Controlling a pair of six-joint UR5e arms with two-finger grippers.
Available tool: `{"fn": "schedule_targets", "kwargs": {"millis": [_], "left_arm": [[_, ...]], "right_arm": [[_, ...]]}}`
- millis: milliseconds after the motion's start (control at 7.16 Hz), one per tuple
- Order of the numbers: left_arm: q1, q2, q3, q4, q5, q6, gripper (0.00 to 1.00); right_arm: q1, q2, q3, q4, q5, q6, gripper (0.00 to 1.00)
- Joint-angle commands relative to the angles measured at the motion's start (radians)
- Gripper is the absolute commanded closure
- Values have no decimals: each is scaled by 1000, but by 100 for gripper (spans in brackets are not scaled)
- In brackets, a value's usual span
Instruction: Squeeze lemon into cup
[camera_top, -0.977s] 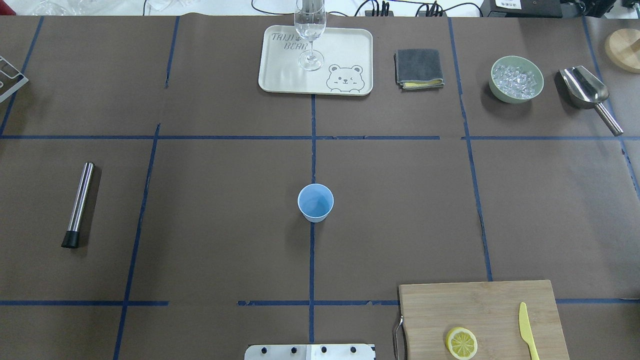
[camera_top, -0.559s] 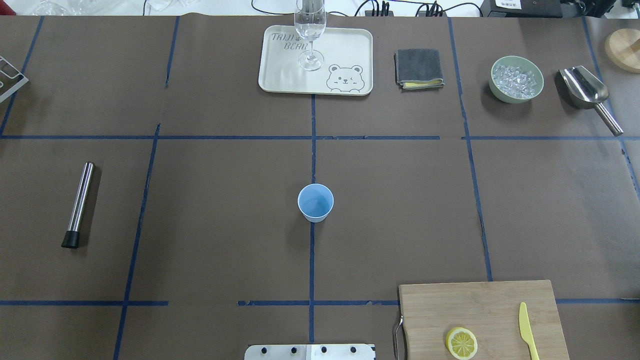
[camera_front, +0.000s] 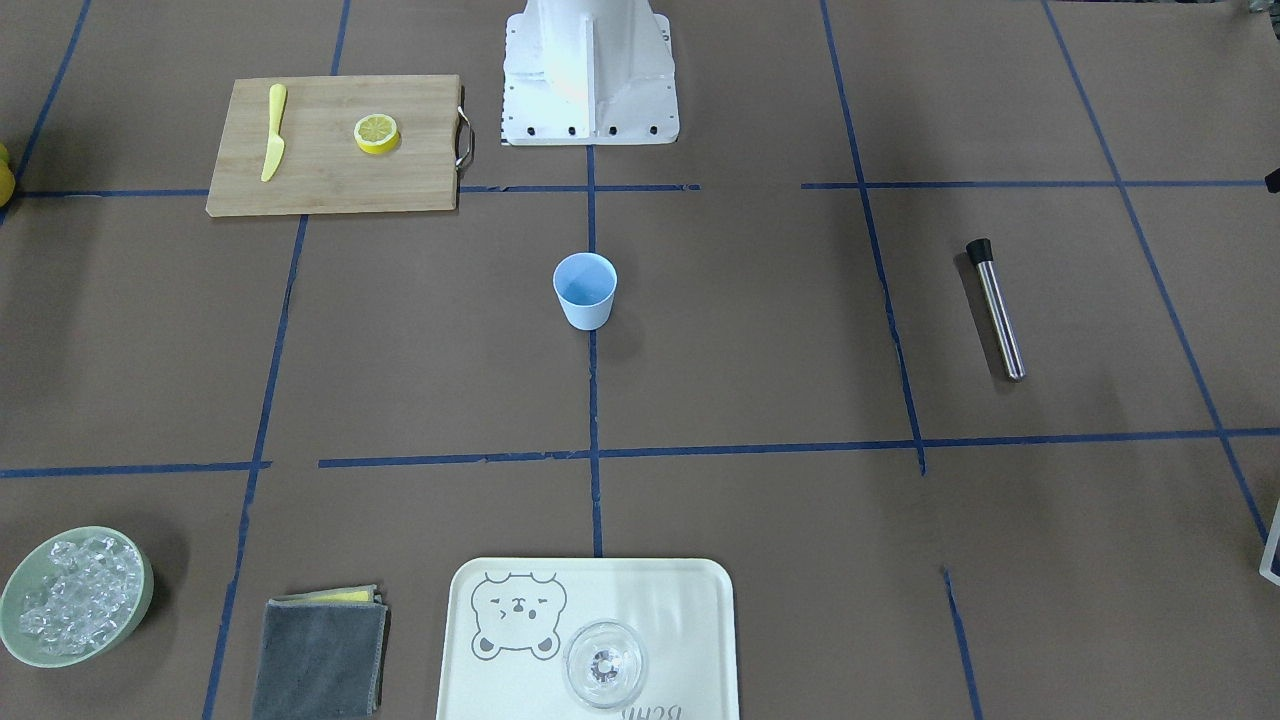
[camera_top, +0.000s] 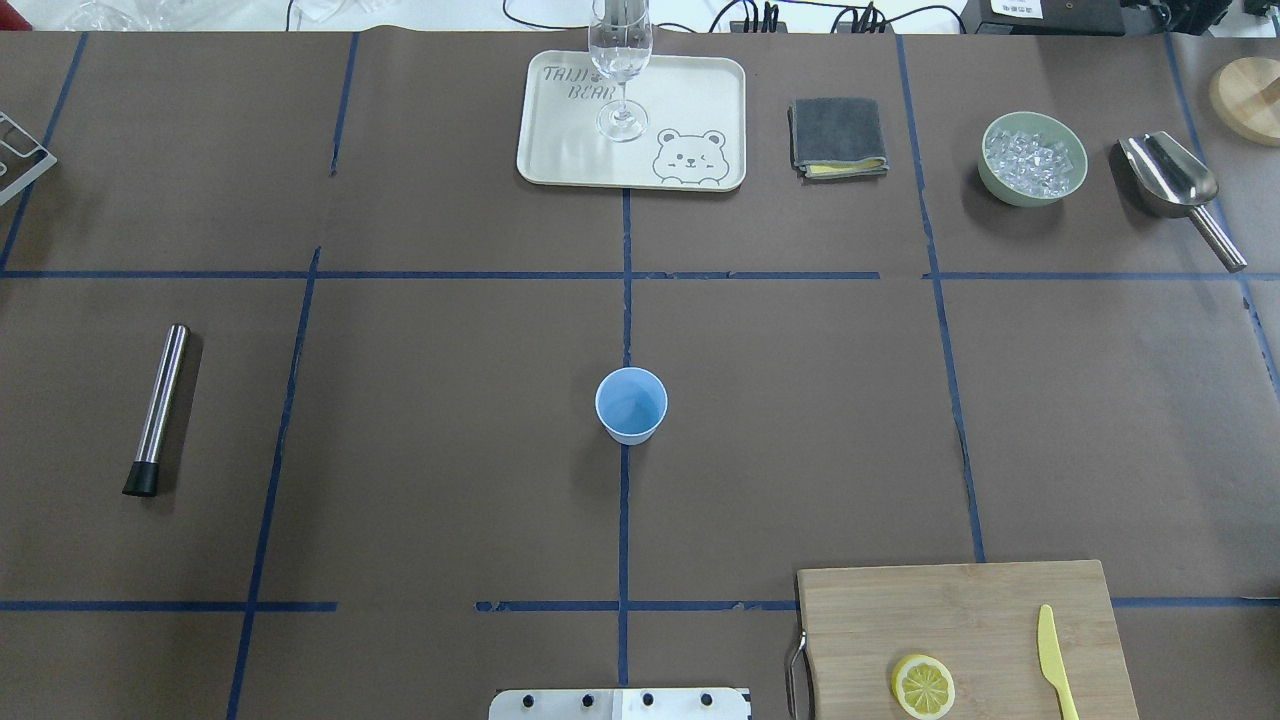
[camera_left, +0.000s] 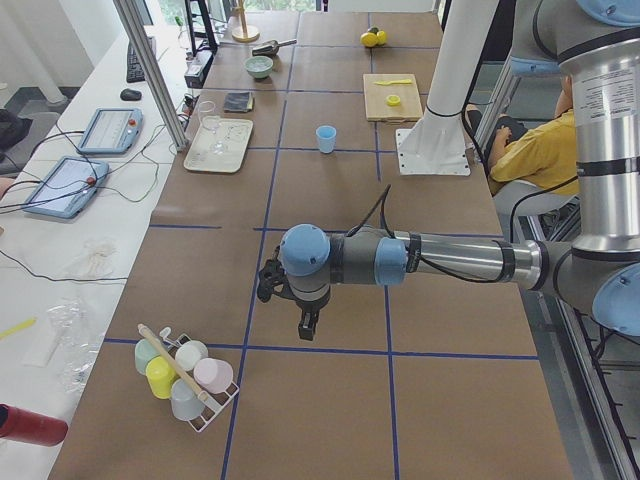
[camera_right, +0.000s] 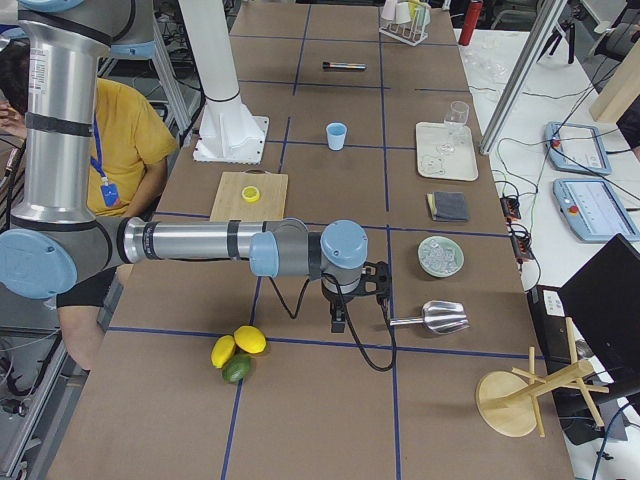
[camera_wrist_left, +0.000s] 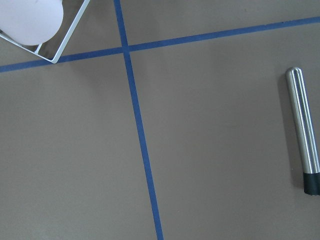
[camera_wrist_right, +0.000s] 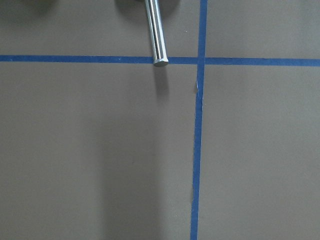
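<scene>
- Lemon (camera_top: 922, 686) flat on cutting board (camera_top: 900, 610), near the middle, apart from yellow knife (camera_top: 1050, 650).
- Cup (camera_top: 631, 404) upright mid-table, well apart from the board.
- Left gripper (camera_left: 307, 326) and right gripper (camera_right: 339, 322) out at opposite table ends, shown only from the side; cannot tell whether fingers spread or pressed together.
- Nothing grasped yet.
- Risk: slice lying flat, so fingertips likely to skid on the rind and shove it along the board.
- Risk: light cup easily tipped if clipped; juice missing the rim if held off-centre.
</scene>
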Motion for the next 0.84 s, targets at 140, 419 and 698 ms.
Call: {"fn": "schedule_targets", "kwargs": {"millis": [140,419,698], "left_arm": [[-2,2,17,-42,-35,-9,0],[-2,-1,3,-61,-43,-9,0],[-3,8,3,-181,-69,-7,0]], "right_arm": [[-72,-5,29,25,14,9,0],[-287,-5,90,184,11,298,0],[-473,-17,130,439,-21,752,0]]}}
